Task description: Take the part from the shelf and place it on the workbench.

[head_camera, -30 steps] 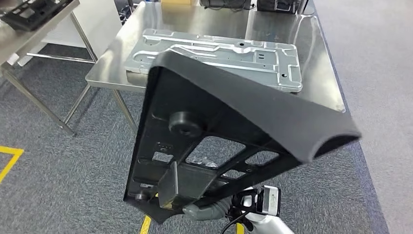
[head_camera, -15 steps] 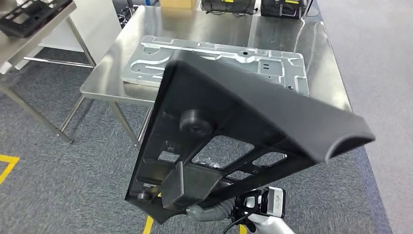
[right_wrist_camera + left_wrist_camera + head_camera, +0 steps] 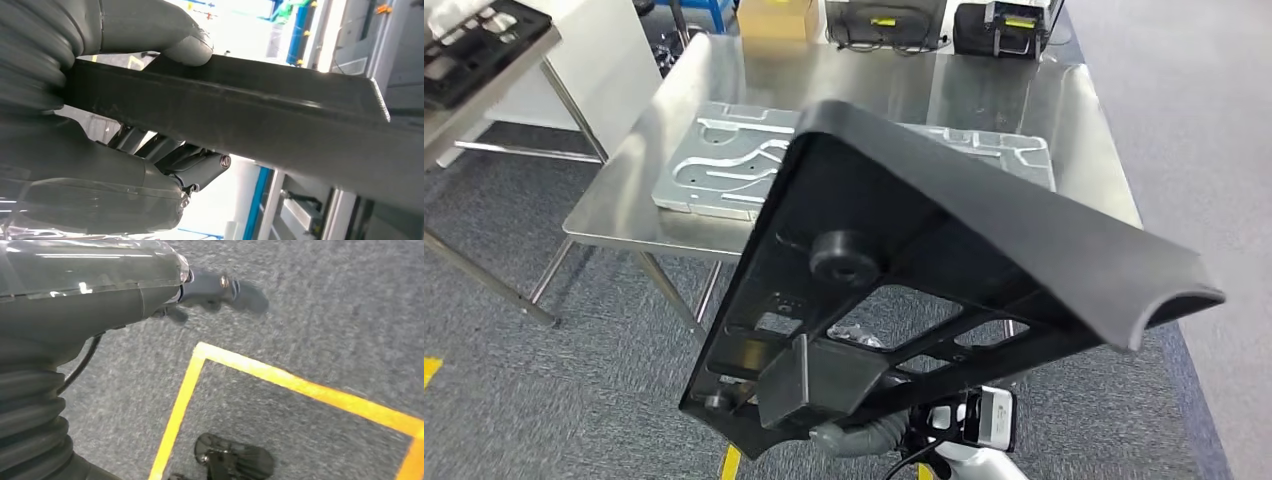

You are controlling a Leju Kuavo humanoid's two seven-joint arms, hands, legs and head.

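Observation:
My right hand (image 3: 864,437) grips the low edge of a big black plastic part (image 3: 944,250), a flat frame with cut-outs, a round boss and a curved lip. The part stands tilted in front of me and hides some of the workbench (image 3: 1014,100), a steel table ahead. In the right wrist view the thumb (image 3: 185,47) presses on one face of the part (image 3: 260,120) and the dark fingers (image 3: 195,167) lie against the other. My left hand (image 3: 220,290) hangs over the grey carpet and holds nothing.
A large grey metal plate (image 3: 714,170) lies across the workbench. A cardboard box (image 3: 774,17) and black devices (image 3: 1009,28) stand at its far edge. Another steel table (image 3: 484,95) with a black part (image 3: 464,60) stands at the left. Yellow tape (image 3: 300,385) marks the carpet.
The whole picture has shifted: the camera has moved and the workbench sits lower and more centred. The black part stays in my right hand, its lip now farther right.

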